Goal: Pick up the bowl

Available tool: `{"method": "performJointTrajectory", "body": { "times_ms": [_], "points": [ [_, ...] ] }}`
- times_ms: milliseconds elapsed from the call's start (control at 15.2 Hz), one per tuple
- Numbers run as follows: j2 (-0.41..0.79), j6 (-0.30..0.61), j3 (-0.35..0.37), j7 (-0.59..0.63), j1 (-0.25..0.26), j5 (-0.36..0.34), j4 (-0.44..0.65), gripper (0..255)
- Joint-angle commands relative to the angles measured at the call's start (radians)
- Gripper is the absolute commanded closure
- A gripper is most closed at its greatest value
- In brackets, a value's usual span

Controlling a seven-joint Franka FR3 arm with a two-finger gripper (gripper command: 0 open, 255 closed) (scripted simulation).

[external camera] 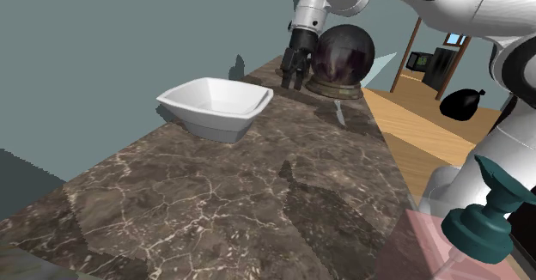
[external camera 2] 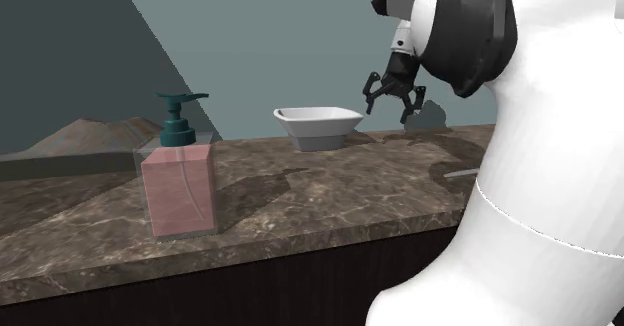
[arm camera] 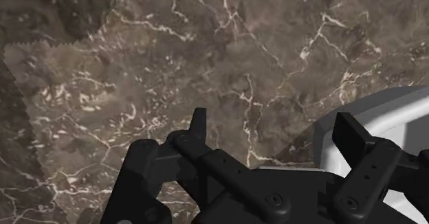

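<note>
- Gripper [external camera: 294,77] is wide open with nothing held, hanging fingers-down over the marble countertop [external camera: 215,218].
- White squarish bowl [external camera: 216,106] sits upright on the countertop, just beside the gripper toward the shoulder view's left, untouched.
- Wrist view: the bowl [arm camera: 395,113] rim lies by one finger [arm camera: 354,137] and the other finger [arm camera: 198,126] is over bare marble (so the jaws don't straddle the wall yet).
- Step in hand, my read: approach for a rim pinch. Shift sideways until one finger is inside the bowl and one outside, then descend and close on the wall.
- Walls flare and look smooth, so likely slippery. Take a flat side, not a corner, and seat the fingers deep.
- Dark glass globe [external camera: 342,57] on its base stands close by the gripper's other side, so keep the wrist off it.
</note>
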Motion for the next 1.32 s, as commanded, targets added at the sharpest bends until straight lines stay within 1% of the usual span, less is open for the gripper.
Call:
{"method": "performJointTrajectory", "body": {
  "times_ms": [0, 330, 462, 594, 660, 1122, 1254],
  "points": [
    [0.084, -0.021, -0.005, -0.027, 0.011, 0.048, 0.086, 0],
    [0.318, -0.128, -0.005, -0.071, 0.015, 0.170, 0.381, 0],
    [0.427, -0.186, 0.003, -0.074, 0.008, 0.222, 0.532, 0],
    [0.555, -0.259, 0.019, -0.061, -0.006, 0.276, 0.721, 0],
    [0.569, -0.267, 0.023, -0.058, -0.009, 0.281, 0.743, 0],
    [0.496, -0.140, 0.018, -0.118, 0.010, 0.258, 0.531, 0],
    [0.496, -0.140, 0.018, -0.118, 0.010, 0.258, 0.531, 0]
  ]
}}
